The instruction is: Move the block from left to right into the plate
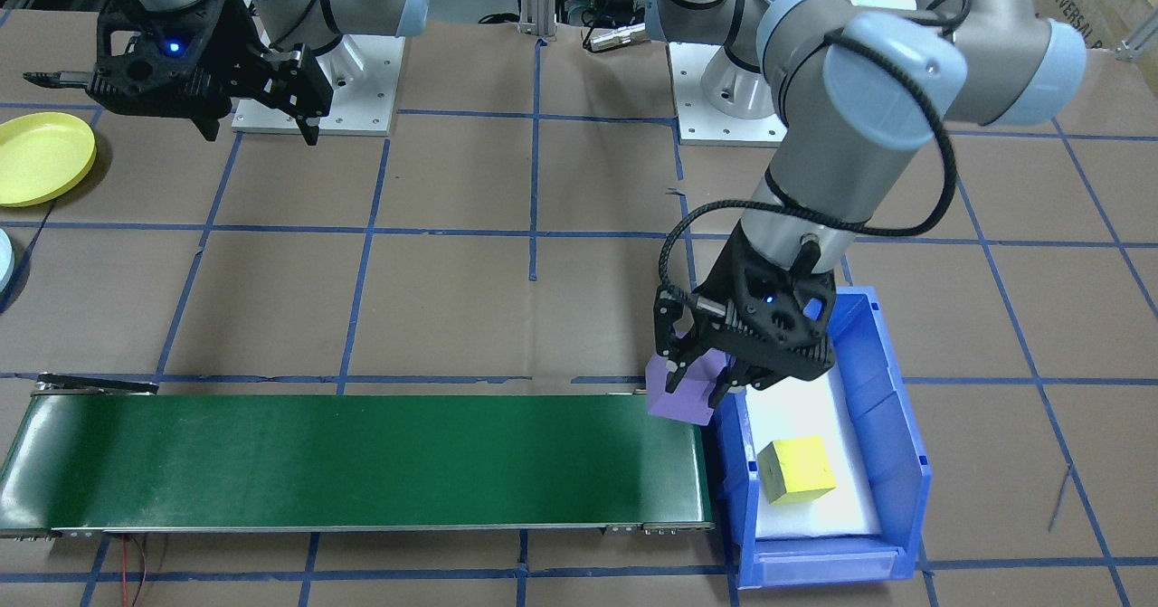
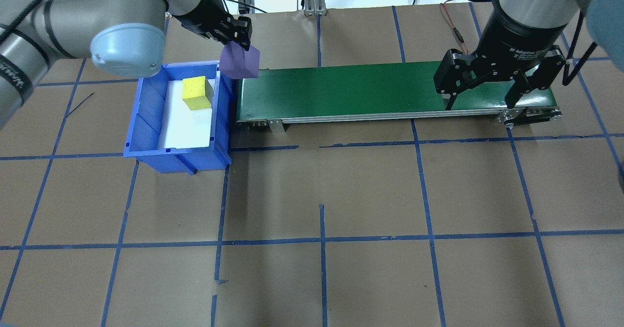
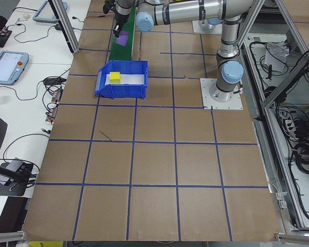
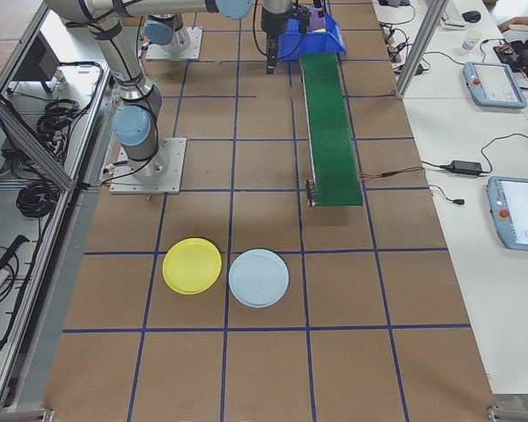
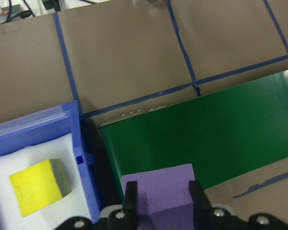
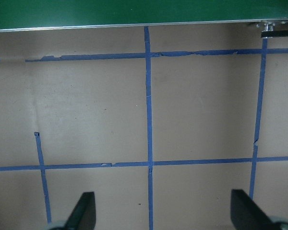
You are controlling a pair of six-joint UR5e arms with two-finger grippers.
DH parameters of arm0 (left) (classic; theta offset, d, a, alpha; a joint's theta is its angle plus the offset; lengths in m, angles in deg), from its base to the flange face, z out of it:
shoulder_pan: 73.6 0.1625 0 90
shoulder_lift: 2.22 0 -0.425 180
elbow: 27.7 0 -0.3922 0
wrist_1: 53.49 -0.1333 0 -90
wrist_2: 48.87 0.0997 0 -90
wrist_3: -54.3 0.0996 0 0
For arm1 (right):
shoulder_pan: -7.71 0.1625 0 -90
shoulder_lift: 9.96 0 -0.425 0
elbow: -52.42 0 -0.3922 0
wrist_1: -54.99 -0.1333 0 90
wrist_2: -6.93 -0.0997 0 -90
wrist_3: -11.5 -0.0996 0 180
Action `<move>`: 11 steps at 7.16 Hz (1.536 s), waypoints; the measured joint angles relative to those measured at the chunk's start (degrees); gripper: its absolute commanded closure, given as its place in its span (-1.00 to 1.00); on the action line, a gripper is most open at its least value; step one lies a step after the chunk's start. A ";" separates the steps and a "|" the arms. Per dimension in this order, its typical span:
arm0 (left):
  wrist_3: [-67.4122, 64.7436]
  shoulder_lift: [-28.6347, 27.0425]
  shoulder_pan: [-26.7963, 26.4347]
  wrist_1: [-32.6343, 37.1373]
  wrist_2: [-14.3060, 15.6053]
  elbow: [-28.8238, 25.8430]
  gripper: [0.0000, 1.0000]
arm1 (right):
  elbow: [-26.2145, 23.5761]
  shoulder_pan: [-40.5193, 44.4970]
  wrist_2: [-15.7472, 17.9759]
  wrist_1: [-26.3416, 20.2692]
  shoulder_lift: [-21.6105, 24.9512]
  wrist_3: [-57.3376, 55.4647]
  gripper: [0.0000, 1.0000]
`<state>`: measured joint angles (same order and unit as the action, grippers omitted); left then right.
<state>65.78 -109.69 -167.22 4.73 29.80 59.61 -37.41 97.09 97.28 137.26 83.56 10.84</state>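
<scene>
Over the near end of the green belt (image 2: 370, 88), the left end effector (image 1: 698, 381) is clamped on the purple block (image 1: 683, 392). Belt travel, pickup and placing in the yellow plate (image 1: 41, 157) remain. Over the far end, the right end effector (image 2: 480, 102) hangs spread and empty.

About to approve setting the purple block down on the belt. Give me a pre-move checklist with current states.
1. Left gripper shut on the purple block: ok.
2. Block over the near end of the green conveyor belt, not over the blue bin: ok.
3. Belt surface free of other objects: ok.
4. Right gripper open, waiting near the belt's far end: ok.
5. Yellow plate on the table, nothing in it: ok.
6. Belt running or stopped: cannot tell.
</scene>
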 measured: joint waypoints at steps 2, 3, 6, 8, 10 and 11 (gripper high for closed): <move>-0.05 -4.86 -0.62 -2.26 0.15 0.05 -0.57 | 0.00 0.00 0.00 0.00 0.01 -0.02 -1.00; 0.11 -6.43 -0.64 -3.01 0.47 0.39 -0.93 | 0.00 0.00 0.00 0.00 0.05 -0.01 -1.00; 0.48 -7.89 -0.47 -3.34 4.26 0.86 -1.00 | -0.02 0.00 0.00 0.04 0.02 0.01 -1.00; 0.81 -3.53 1.19 1.39 8.39 0.10 -1.00 | -0.04 0.00 0.00 0.01 0.04 -0.03 -1.00; 4.41 -0.25 7.84 6.46 8.89 0.18 -1.00 | -0.08 -0.04 0.02 0.04 0.02 0.09 -1.00; 7.91 -1.00 10.43 6.97 8.89 0.42 -1.00 | -0.05 -0.20 0.06 0.10 -0.05 0.55 -1.00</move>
<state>73.70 -110.70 -156.79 11.70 38.69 60.03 -37.45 96.89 97.34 137.36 83.51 11.39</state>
